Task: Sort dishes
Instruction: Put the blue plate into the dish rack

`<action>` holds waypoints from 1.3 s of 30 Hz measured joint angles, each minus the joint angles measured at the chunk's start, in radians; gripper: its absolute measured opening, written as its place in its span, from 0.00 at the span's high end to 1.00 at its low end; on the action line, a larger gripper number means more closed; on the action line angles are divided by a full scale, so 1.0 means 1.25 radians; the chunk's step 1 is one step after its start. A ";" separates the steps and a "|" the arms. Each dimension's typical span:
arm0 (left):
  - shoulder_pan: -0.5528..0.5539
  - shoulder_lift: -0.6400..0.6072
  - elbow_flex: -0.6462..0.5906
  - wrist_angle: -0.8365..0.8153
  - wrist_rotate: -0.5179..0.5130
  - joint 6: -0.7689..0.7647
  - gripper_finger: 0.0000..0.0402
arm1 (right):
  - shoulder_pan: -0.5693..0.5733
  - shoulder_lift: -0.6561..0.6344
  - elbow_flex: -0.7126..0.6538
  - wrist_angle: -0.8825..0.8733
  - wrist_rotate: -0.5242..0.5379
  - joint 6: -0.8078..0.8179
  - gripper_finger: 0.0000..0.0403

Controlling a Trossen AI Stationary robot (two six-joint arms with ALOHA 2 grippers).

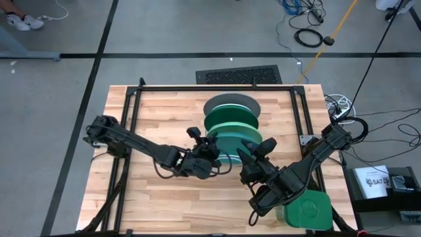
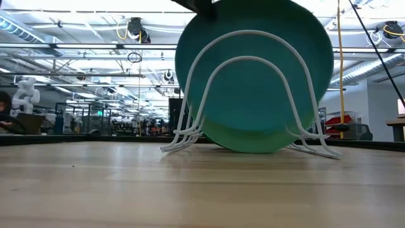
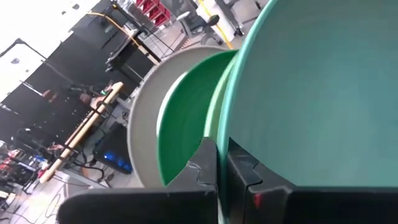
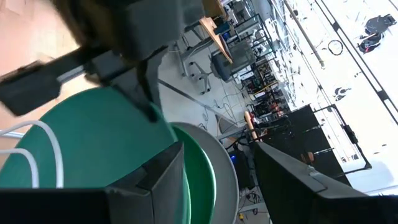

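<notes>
Four plates stand on edge in the white wire rack (image 2: 190, 136) at the table's middle: grey (image 1: 230, 101) farthest, then dark green (image 1: 230, 114), light green (image 1: 231, 128) and teal (image 1: 231, 142) nearest. My left gripper (image 1: 214, 149) is shut on the teal plate (image 3: 323, 87) at its left side. My right gripper (image 1: 253, 155) is open and empty just near and right of the teal plate (image 4: 93, 137); its fingers (image 4: 158, 177) stand apart. In the low view the teal plate (image 2: 253, 69) fills the rack's near loops, and the light green plate (image 2: 253, 144) shows below it. My left gripper pinches the teal plate's rim (image 3: 225, 134) between its two fingers, one finger (image 3: 204, 163) on the far face and one on the near face. It comes from the table's left, slanting down. The plate stands upright in the rack's near loops; whether its lower edge rests there, I cannot tell.
A green square lidded container (image 1: 308, 212) sits at the table's near right corner, under my right arm. Black frame bars (image 1: 131, 112) run along the table's left, right and far sides. Bare wood lies near and left of the rack.
</notes>
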 joint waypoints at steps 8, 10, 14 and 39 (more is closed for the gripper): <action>0.000 0.021 0.000 -0.001 0.000 -0.002 0.97 | 0.000 0.000 0.000 0.000 0.000 0.000 0.54; 0.001 0.021 0.000 0.000 -0.002 -0.002 0.93 | 0.000 0.000 0.000 0.000 0.000 0.000 0.54; 0.001 0.021 0.000 0.001 -0.005 -0.002 0.80 | 0.000 0.000 0.000 0.000 0.000 0.000 0.54; -0.030 -0.067 0.001 0.076 0.048 -0.006 0.55 | -0.001 0.000 0.000 0.003 0.000 0.000 0.54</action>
